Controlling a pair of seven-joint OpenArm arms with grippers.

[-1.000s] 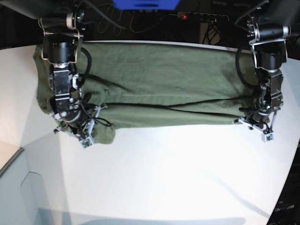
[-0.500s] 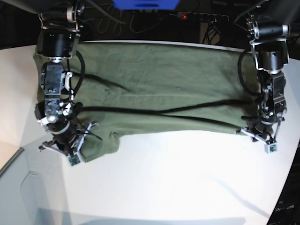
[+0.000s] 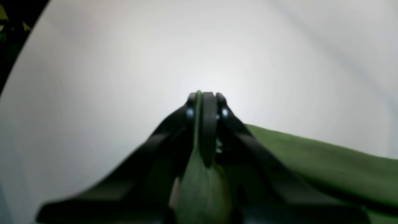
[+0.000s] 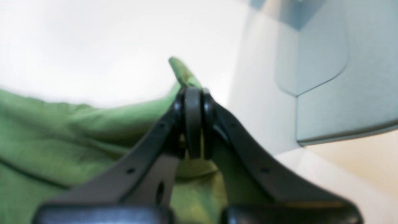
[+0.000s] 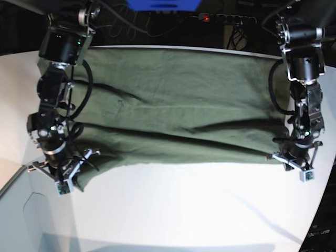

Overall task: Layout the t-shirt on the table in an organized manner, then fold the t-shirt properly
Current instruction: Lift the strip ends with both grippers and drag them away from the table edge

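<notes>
The dark olive-green t-shirt (image 5: 178, 100) lies spread wide across the back of the white table (image 5: 184, 210), with a few long creases along it. My right gripper (image 5: 65, 176) is at the shirt's near left corner and is shut on the cloth. In the right wrist view its jaws (image 4: 192, 90) pinch the t-shirt (image 4: 62, 124), and a tip of cloth pokes out past them. My left gripper (image 5: 295, 165) is shut on the near right corner. The left wrist view shows the t-shirt (image 3: 326, 168) clamped in the closed jaws (image 3: 203, 96) over the table (image 3: 124, 62).
A power strip (image 5: 226, 18) and cables run behind the table's far edge, next to a blue object (image 5: 163, 4). Off the table's left front edge lies a lower grey-blue panel (image 5: 21, 220), also seen as the panel (image 4: 326, 62) in the right wrist view.
Both grippers have pulled the shirt's near edge toward the table's front. The long fold across the shirt is still there, and the near corners are now lifted off the table.
</notes>
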